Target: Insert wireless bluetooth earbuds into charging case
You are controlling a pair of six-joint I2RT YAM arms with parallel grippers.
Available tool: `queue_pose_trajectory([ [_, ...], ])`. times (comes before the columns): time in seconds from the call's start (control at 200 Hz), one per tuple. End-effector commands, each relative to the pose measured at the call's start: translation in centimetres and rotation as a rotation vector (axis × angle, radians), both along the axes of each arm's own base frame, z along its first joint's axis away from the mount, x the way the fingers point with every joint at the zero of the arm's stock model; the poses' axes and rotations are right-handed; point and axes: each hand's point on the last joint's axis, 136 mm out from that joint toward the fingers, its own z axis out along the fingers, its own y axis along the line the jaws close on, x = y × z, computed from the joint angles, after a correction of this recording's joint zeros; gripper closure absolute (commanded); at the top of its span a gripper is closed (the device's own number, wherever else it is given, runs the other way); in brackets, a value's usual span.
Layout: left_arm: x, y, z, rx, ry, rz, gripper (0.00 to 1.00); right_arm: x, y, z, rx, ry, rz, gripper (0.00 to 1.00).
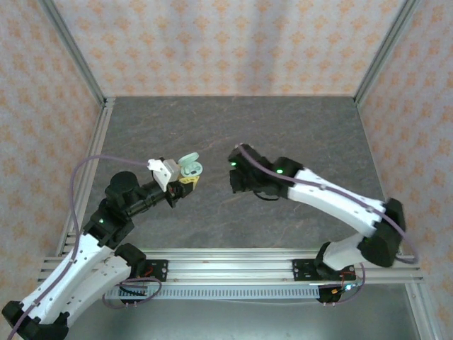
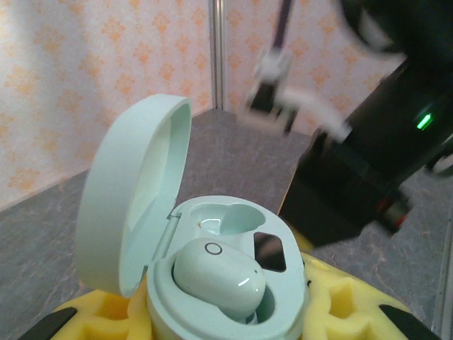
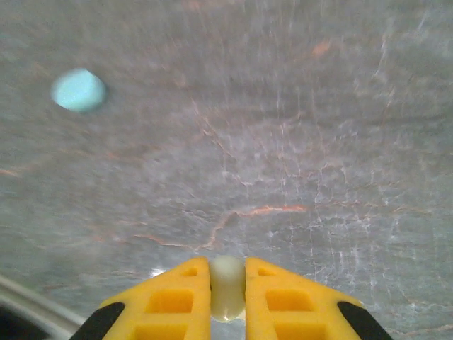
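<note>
My left gripper [image 1: 185,178] is shut on a pale mint charging case [image 2: 134,191], held off the table with its lid swung open to the left. One whitish-green earbud [image 2: 216,273] sits in the near socket; the far socket [image 2: 226,219] is empty. Yellow fingertips [image 2: 347,304] flank the case body. My right gripper [image 3: 228,290] is shut on a second whitish-green earbud [image 3: 227,273], pinched upright between its yellow pads above the grey table. In the top view the right gripper [image 1: 237,185] hangs a short way right of the case [image 1: 190,166].
A small pale blue thing shows against the grey marbled table [image 3: 283,142], off to the upper left of the right gripper. The right arm's black wrist [image 2: 368,163] looms close behind the case. Patterned walls and metal posts [image 1: 78,64] enclose the table.
</note>
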Motion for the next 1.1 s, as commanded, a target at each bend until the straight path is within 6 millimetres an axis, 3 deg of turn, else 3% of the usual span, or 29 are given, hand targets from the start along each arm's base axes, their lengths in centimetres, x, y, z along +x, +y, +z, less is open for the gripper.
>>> queue_pose_trajectory([
  [0.0, -0.5, -1.1, 2.2, -0.068, -0.077, -0.066, 0.91, -0.5, -1.8, 4.3, 0.093, -0.076, -0.018, 0.85],
  [0.11, -0.5, -1.7, 2.5, -0.089, -0.079, -0.103, 0.91, -1.7, -1.7, 9.0, 0.236, -0.142, 0.047, 0.85],
  [0.245, -0.6, -2.4, 2.7, -0.100, -0.070, -0.141, 0.91, -3.2, 0.0, 13.7, 0.414, -0.182, 0.162, 0.84],
  [0.475, -0.6, -3.0, 2.9, -0.107, -0.056, -0.177, 0.91, -4.7, 3.8, 17.0, 0.555, -0.145, 0.333, 0.84],
  [0.67, -0.6, -3.1, 2.9, -0.106, -0.055, -0.181, 0.91, -4.9, 6.9, 17.4, 0.617, -0.084, 0.423, 0.84],
  [1.096, -0.7, -3.0, 2.8, -0.094, -0.057, -0.180, 0.91, -3.8, 8.0, 14.4, 0.527, -0.037, 0.421, 0.84],
])
